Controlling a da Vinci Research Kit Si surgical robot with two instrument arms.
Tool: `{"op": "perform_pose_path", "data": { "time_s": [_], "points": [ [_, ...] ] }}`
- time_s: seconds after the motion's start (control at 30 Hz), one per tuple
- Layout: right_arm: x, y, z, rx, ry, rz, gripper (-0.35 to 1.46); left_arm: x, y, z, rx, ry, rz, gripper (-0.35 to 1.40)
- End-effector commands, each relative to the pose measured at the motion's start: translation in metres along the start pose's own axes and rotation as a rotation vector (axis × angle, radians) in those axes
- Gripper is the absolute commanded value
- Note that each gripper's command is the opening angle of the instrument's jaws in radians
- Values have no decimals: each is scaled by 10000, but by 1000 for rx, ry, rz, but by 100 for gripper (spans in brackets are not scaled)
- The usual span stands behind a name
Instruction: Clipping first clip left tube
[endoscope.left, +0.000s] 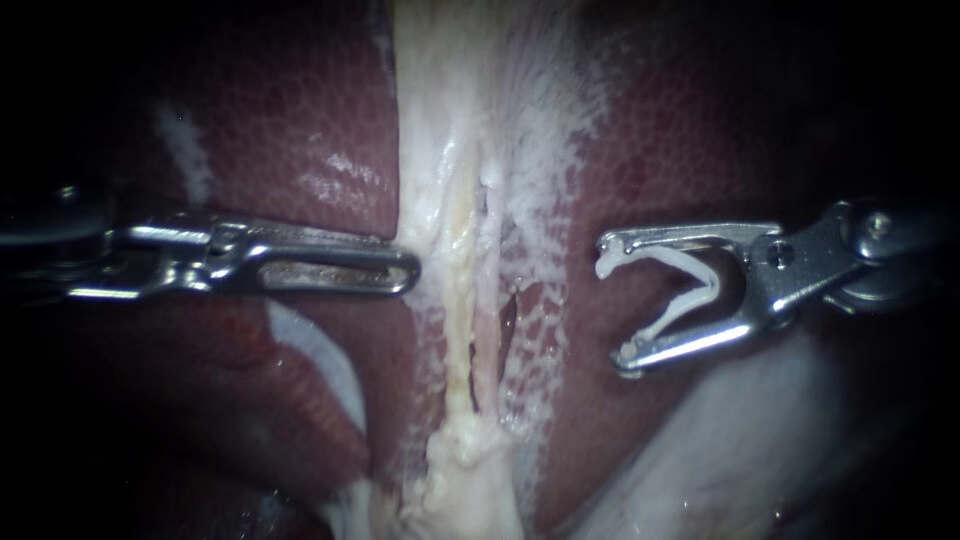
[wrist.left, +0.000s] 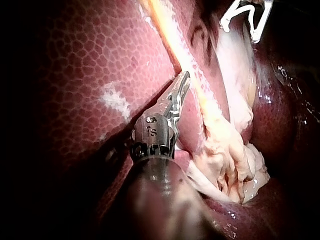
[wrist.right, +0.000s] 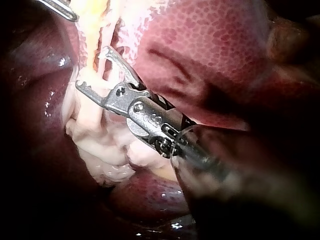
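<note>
The left tube ran lengthwise down the middle, crosswise to both shafts. The right instrument, its jaws spread and cradling an open white clip, faced it from nearby. The left instrument, jaws together, touched the pale tissue's edge.

- The liver makes the whole backdrop, dark red with a fine mottled pattern.
- Light is strongest in the middle, with wet glints on the liver.
- A pale streak crosses it.
- The outer edges lie in darkness.
</note>
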Motion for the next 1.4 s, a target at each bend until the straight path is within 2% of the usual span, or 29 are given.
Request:
{"op": "perform_pose_path", "data": {
  "time_s": [0.03,0.37,0.57,0.73,1.07,1.4],
  "points": [
    [0,0,0,0,0,0,60,0,0,0,1,0,0,-35],
    [-2,-1,2,-1,0,10,60,-1,-1,-2,2,1,0,-35],
    [-8,-4,12,11,1,58,59,-11,-9,-21,10,4,-7,-35],
    [-19,-11,29,24,0,100,59,-24,-19,-40,-4,-1,-20,-35],
    [-42,-23,70,50,-5,169,58,-41,-20,-69,-12,-31,-20,-35],
    [-57,-26,111,54,-11,218,58,-44,-32,-74,-16,-35,-18,-35]
  ]
}}
